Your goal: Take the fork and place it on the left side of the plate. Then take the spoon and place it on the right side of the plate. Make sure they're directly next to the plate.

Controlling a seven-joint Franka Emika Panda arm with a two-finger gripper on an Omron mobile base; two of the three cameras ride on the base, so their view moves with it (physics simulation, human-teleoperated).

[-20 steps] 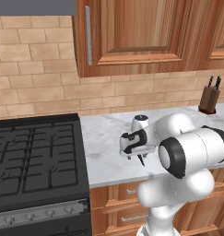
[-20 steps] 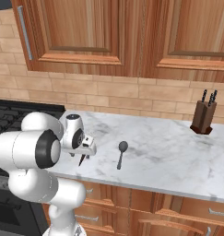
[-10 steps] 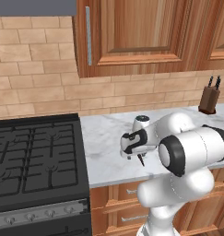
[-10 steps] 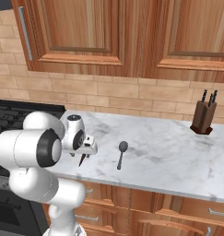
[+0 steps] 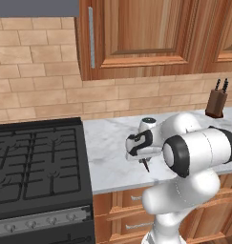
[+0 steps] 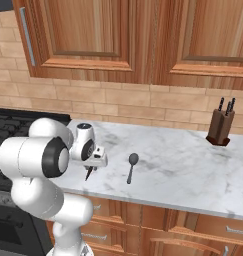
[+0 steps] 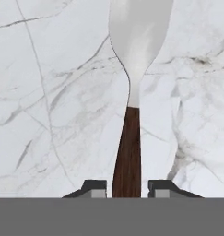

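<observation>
In the hand view, the gripper [image 7: 127,188] sits at six o'clock with the fork [image 7: 131,115] running up between its two dark fingertips [image 7: 94,188]. The brown handle fills most of the gap, yet a thin strip of marble shows on either side, so I cannot tell whether the jaws are pinching the handle or only closing around it. The pale silver head points to twelve o'clock and lies flat on the marble counter [image 7: 49,115].

In the left base view, the gripper [image 5: 145,159] hangs low over the counter [image 5: 108,143], at three o'clock from the black stove [image 5: 36,162]; a dark sliver of the fork [image 5: 146,166] sticks out beneath the hand. In the right base view, the same sliver [image 6: 88,173] points toward six o'clock under the hand [image 6: 93,162].

The spoon [image 6: 131,166] lies near the fork, at three o'clock from it, bowl toward the wall and handle toward the counter's front edge.

Farthest off, a knife block [image 6: 220,125] stands by the brick wall at the counter's back, well apart from both utensils, under the wooden cabinets [image 6: 143,40].
</observation>
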